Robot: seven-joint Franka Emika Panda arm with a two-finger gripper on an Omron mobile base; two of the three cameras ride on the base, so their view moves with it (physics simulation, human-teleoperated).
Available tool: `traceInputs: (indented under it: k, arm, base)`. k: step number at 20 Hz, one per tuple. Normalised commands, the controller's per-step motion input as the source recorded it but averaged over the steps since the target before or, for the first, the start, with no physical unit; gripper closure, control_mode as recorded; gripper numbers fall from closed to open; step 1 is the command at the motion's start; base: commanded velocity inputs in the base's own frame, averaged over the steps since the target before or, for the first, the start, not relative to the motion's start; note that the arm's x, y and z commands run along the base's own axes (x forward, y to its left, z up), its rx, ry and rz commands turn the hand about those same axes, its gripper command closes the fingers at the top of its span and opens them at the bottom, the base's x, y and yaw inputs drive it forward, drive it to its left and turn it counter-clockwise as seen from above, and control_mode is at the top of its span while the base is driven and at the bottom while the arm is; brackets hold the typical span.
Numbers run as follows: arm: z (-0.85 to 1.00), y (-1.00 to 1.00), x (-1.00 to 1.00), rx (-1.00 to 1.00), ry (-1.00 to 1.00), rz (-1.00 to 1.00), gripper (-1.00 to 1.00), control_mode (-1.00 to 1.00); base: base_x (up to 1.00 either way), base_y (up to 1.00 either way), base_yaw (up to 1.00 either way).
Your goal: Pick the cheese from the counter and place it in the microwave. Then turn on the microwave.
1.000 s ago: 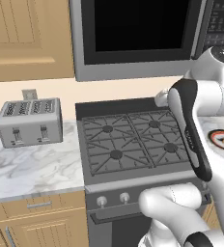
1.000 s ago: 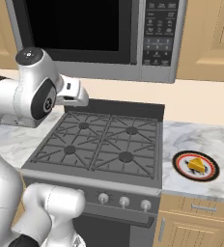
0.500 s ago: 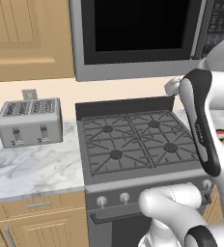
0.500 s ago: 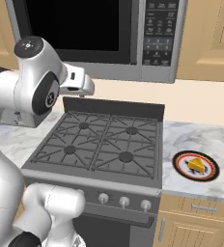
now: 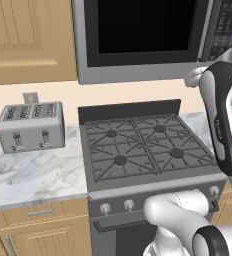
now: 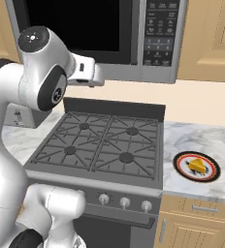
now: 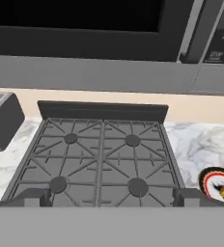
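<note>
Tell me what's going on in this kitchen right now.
A white robot arm is up over the stove, its end effector open and holding nothing. The cheese sits on a red-rimmed plate on the counter right of the stove, untouched. The microwave above the stove has its door closed, so nothing has been picked up or loaded yet. A toaster stands on the left counter.

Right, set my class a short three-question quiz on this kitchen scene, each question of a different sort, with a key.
1. True or false: the cheese lies on a red-rimmed plate.
2. The plate sits on the counter to which side of the stove in the right base view? A) left B) right
3. Fill in: the microwave door is ____.

Key: 1 true; 2 B; 3 closed.
</note>
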Motion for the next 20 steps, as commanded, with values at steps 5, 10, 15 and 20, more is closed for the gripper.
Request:
traceInputs:
  k: [5,10,15,20]
  arm:
    - [0.24,-0.27,0.00,-0.01,-0.07,-0.01,-1.00,-1.00]
    - [0.26,-0.32,0.00,-0.01,-0.08,-0.03,-1.00,-1.00]
    - [0.16,-0.24,0.03,-0.01,-0.05,-0.02,-1.00,-1.00]
    - [0.14,-0.13,0.24,-0.01,-0.02,-0.01,-1.00,-1.00]
  base:
    - [0.00,0.00,0.00]
    - [0.00,0.00,0.00]
    - [0.00,0.00,0.00]
    - [0.00,0.00,0.00]
